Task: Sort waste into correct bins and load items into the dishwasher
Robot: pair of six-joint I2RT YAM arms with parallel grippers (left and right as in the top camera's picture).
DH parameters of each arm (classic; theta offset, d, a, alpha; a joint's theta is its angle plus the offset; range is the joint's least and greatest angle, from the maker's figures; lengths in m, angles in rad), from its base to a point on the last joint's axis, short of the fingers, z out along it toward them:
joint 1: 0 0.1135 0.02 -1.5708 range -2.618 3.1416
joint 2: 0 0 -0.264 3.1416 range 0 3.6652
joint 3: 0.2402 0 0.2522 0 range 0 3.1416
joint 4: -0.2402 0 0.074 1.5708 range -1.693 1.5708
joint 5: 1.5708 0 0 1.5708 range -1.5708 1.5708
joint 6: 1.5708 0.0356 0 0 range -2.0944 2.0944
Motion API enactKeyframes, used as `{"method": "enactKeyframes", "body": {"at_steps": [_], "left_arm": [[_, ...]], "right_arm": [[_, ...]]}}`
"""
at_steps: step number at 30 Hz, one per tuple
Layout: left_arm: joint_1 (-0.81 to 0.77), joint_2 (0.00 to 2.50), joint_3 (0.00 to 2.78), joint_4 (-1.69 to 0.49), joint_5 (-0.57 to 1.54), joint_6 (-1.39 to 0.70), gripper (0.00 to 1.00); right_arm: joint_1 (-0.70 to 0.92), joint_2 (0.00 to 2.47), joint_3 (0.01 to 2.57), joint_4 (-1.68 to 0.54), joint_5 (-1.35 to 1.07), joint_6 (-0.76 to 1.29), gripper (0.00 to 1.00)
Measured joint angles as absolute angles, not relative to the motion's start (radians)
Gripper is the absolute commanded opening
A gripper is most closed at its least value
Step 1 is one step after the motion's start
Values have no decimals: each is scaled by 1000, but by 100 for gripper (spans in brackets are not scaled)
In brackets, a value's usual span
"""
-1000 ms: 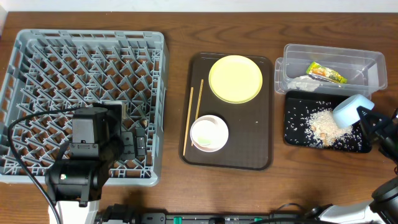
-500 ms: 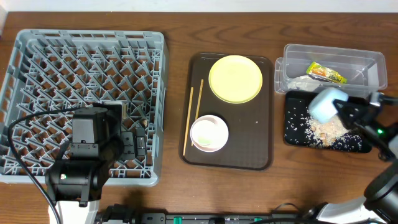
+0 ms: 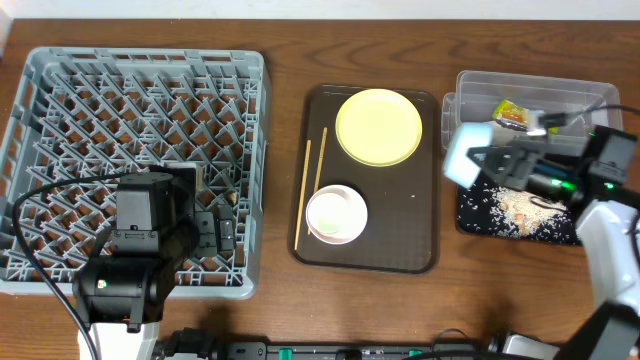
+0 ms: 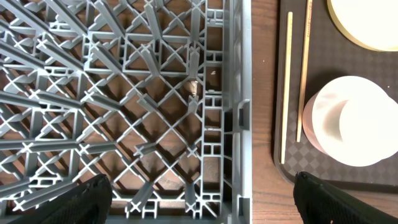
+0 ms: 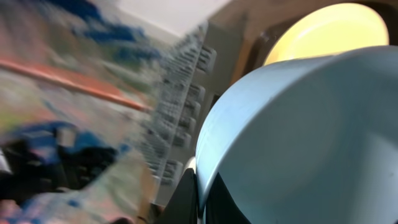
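Carried leftward across the black tray (image 3: 468, 226), the light-blue bowl (image 3: 462, 158) now hangs tilted near its left edge, gripped by the right pincer (image 3: 487, 160); the left pincer (image 4: 202, 200) gapes wide over the dish rack (image 3: 100, 100)

Premises assessed as a robotics test bench staged as a kitchen clearing station — not a working kitchen. Grounds: a wooden table (image 3: 280, 60) set against a plain pale wall (image 3: 320, 8) carries a grey dish rack (image 3: 140, 58), a brown serving tray (image 3: 420, 230) with a yellow plate (image 3: 378, 126), a bowl (image 3: 335, 215) and chopsticks (image 3: 303, 195), plus a clear tub (image 3: 580, 92) and a black tray (image 3: 475, 205) of rice scraps (image 3: 520, 205). Two cabled robot arms — both white with black wrists (image 3: 135, 250) and grippers — stand at the near edge.
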State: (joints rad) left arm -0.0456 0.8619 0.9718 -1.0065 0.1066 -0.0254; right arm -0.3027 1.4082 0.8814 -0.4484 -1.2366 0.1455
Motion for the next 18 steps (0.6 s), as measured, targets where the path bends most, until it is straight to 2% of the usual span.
{"method": "enactKeyframes", "body": {"at_steps": [8, 18], "left_arm": [[-46, 862, 972, -1007, 107, -25, 95], [-46, 862, 972, -1007, 107, -25, 95]], "right_arm": [[-19, 1367, 881, -356, -867, 155, 1], [276, 1368, 881, -112, -329, 121, 1]]}}
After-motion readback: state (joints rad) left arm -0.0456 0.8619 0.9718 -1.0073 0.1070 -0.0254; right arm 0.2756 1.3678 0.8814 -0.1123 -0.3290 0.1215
